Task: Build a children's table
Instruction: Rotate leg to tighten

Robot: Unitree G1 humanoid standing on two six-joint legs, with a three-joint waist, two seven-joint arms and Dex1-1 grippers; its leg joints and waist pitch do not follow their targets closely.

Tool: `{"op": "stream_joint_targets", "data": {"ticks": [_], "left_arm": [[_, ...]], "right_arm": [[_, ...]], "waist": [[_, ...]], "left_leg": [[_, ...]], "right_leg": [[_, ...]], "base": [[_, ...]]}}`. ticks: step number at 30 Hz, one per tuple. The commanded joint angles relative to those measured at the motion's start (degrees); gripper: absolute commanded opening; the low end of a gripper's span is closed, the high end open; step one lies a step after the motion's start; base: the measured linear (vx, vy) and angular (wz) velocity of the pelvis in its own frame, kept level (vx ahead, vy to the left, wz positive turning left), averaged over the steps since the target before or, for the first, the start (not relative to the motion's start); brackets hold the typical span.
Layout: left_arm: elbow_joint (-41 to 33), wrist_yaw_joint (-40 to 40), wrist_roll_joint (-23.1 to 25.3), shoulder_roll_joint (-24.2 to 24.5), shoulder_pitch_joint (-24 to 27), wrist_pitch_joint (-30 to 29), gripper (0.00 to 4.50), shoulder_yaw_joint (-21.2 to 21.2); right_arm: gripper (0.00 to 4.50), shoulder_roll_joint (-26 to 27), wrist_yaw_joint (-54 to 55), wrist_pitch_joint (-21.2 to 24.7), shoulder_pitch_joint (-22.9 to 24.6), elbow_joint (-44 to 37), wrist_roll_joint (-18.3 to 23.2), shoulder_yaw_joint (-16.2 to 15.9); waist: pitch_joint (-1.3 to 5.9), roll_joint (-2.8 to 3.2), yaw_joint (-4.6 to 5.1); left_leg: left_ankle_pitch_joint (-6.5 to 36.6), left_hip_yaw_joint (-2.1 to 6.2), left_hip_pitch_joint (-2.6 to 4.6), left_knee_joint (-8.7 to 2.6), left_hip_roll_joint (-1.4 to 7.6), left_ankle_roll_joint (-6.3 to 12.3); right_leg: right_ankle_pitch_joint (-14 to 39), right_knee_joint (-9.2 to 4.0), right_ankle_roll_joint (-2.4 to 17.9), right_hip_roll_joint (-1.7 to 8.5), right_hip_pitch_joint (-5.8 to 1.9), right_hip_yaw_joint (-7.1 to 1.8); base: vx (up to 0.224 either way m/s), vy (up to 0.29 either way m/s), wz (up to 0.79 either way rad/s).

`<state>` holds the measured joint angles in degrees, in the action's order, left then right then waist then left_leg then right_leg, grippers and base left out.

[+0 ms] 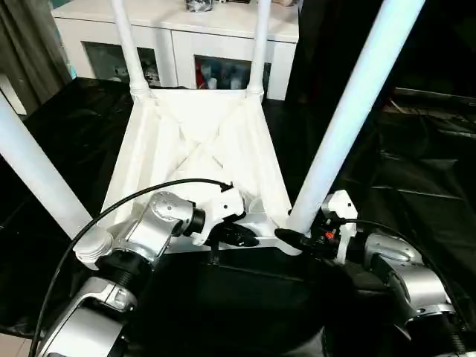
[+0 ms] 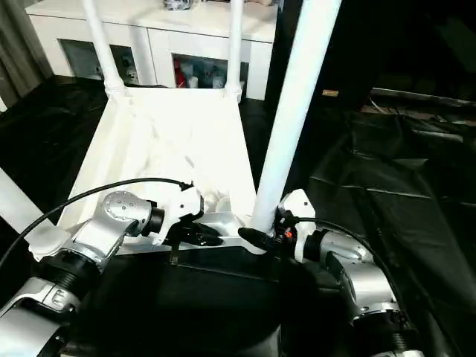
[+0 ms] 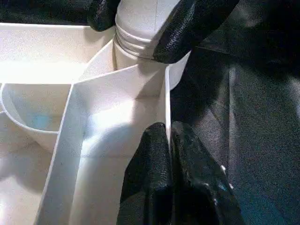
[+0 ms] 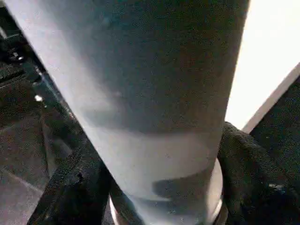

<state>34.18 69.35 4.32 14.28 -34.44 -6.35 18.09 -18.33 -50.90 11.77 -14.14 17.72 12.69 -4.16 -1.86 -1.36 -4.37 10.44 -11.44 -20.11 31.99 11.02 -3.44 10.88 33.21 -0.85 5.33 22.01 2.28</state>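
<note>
A white table leg (image 4: 154, 117) stands close between the two black jaws.

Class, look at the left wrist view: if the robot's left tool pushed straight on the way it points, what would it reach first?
Probably the base of the white tapered plastic leg in its round corner socket, where the right tool's black fingers sit; depth is uncertain. The left tool is pinching the tabletop's thin white rim.

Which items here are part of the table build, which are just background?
Job:
- tabletop, upside down
- four legs standing in its corner sockets, e.g. near right leg
- left gripper, fingers shut on the tabletop's rim
- right gripper, fingers around the near right leg's base

Background:
- white cabinet
- black-draped table
</note>
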Motion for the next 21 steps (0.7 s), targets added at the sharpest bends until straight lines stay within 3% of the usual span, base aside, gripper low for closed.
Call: {"op": "stream_joint_targets", "data": {"ticks": [1, 5, 7, 11, 17, 19, 21], "left_arm": [[2.98, -5.84, -0.24, -4.01, 0.36, -1.47, 0.00, -0.04], [8.26, -20.38, 2.20, -11.15, -2.83, -4.40, 0.00, -1.44], [9.09, -22.93, 2.60, -12.47, -3.38, -4.71, 0.00, -1.60], [10.42, -26.36, 3.98, -15.19, -4.19, -4.69, 0.00, -0.42], [9.68, -23.39, 4.73, -14.58, -3.47, -2.62, 0.00, 0.78], [9.22, -20.90, 4.45, -13.28, -3.07, -1.00, 0.00, 1.31], [8.78, -18.85, 4.06, -12.37, -2.74, 0.42, 0.00, 1.55]], "right_arm": [[2.71, 2.29, 5.99, 0.88, -0.67, 2.58, -2.16, -0.25], [2.70, 10.17, 25.76, 3.83, -2.07, 6.67, -4.78, 3.83], [2.70, 11.52, 29.13, 3.97, -2.40, 7.17, -5.66, 4.15], [2.70, 14.94, 34.50, 3.75, -3.78, 7.98, -6.91, 3.88], [2.70, 15.41, 30.26, 0.30, -4.03, 7.18, -7.24, 1.47], [3.26, 14.32, 26.25, -0.46, -3.44, 5.76, -5.94, 0.41], [3.42, 13.24, 23.99, -0.06, -3.30, 5.27, -5.31, 0.03]], "waist": [[2.32, -0.67, 0.06], [2.22, -0.90, 0.71], [2.18, -0.78, 0.79], [2.20, -0.80, 0.86], [2.33, -0.64, 0.87], [2.34, -0.64, 0.84], [2.43, -0.74, 0.67]], "left_leg": [[13.09, 0.86, 0.31, -3.61, 2.35, 2.26], [15.94, 1.16, 0.42, -3.91, 2.08, -0.22], [17.30, 1.29, 0.65, -3.92, 2.02, -0.31], [17.67, 1.24, 0.44, -3.92, 1.88, 0.46], [17.10, 1.28, 0.09, -3.98, 1.91, 1.31], [16.74, 1.24, 0.05, -3.97, 1.90, 1.66], [15.59, 1.22, -0.04, -3.90, 1.97, 2.32]], "right_leg": [[13.01, -3.58, 12.91, 2.96, -1.63, -1.79], [20.42, -4.33, 10.14, 2.97, -1.34, -1.76], [22.45, -4.68, 9.31, 3.06, -1.04, -1.75], [22.94, -5.05, 7.88, 2.93, -0.94, -1.82], [21.44, -4.96, 7.35, 2.93, -1.12, -1.80], [20.69, -4.89, 7.68, 2.91, -1.16, -1.79], [19.09, -4.69, 8.06, 2.95, -1.34, -1.79]], "base": [[0.000, 0.000, 0.00], [0.000, 0.000, 0.00], [0.000, 0.000, 0.00], [0.000, 0.000, 0.00], [0.000, 0.000, 0.00], [0.000, 0.000, 0.00], [0.000, 0.000, 0.00]]}}
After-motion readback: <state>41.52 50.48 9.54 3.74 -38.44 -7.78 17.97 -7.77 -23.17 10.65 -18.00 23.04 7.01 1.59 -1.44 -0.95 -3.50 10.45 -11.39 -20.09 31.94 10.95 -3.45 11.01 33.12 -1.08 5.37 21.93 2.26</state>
